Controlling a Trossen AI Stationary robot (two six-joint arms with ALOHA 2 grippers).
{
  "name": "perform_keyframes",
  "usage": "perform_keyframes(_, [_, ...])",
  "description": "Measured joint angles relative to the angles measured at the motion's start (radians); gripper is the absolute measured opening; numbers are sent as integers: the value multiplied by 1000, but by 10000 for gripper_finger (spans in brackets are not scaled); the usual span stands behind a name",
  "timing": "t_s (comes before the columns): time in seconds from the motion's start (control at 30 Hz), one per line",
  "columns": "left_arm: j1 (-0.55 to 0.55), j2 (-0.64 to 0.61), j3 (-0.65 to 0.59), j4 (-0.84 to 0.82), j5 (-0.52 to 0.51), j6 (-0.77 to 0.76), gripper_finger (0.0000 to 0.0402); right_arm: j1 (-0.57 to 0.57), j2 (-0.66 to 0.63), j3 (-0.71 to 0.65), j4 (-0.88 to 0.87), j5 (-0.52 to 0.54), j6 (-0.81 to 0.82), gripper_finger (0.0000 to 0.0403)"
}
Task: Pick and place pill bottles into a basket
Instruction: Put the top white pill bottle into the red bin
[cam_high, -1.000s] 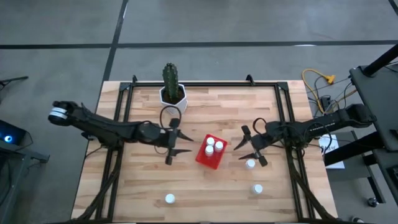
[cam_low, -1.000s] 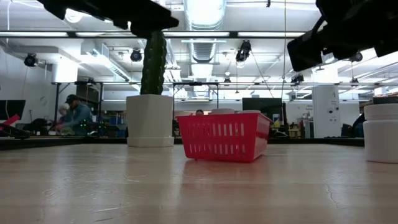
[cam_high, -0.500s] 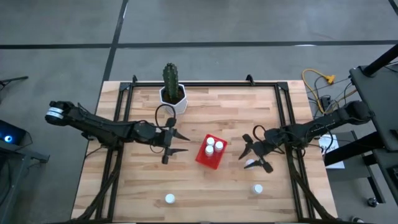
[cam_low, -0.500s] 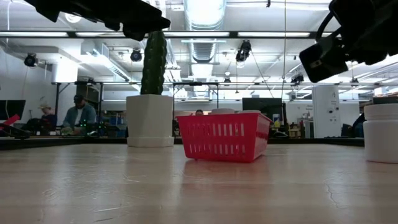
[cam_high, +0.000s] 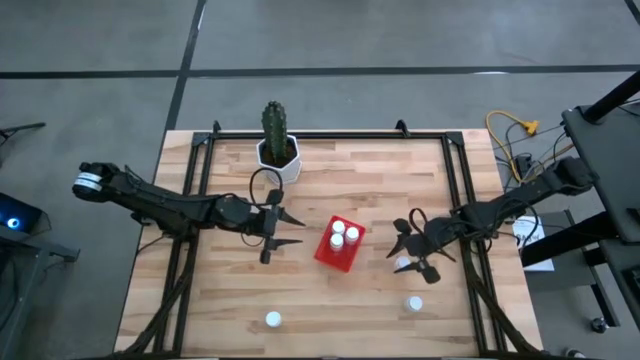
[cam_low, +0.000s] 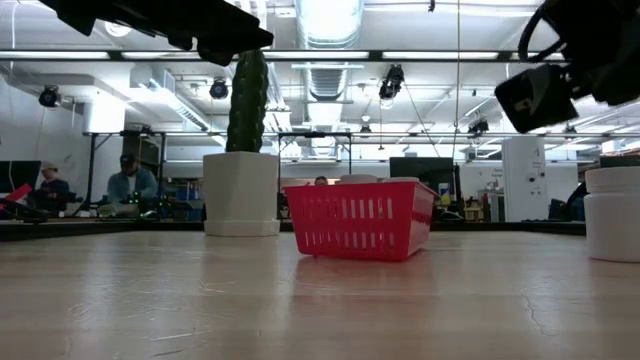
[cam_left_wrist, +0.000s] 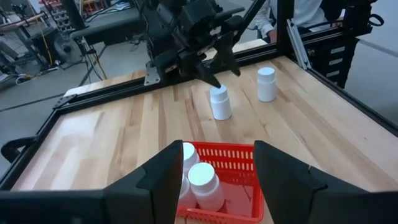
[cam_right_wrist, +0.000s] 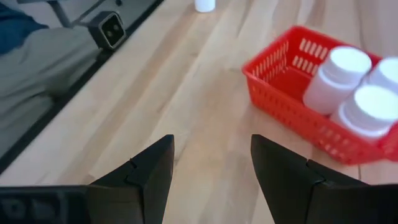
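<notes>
basket (cam_high: 340, 243) top open | cactus pot (cam_high: 278, 152) well apart, behind

grey floor (cam_high: 100, 60), ceiling strip lights (cam_low: 330, 20), workbenches (cam_low: 100, 225)

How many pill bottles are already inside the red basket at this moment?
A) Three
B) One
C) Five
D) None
A: the high view shows three white caps inside the red basket, while three more pill bottles stand on the table: one under the right end effector, one nearer the front edge, and one at front left.

Red plastic mesh basket (cam_high: 338, 243), wood table (cam_high: 360, 180)
</notes>
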Motion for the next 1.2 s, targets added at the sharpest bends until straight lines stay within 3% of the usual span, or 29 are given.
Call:
perform_keyframes(0.27, [0, 0, 0, 0, 0, 0, 178, 46, 2, 74, -79, 56, -27, 203])
perform_keyframes(1.2, [1, 0, 1, 3, 0, -9, 178, 136, 16, 58, -218, 181, 88, 203])
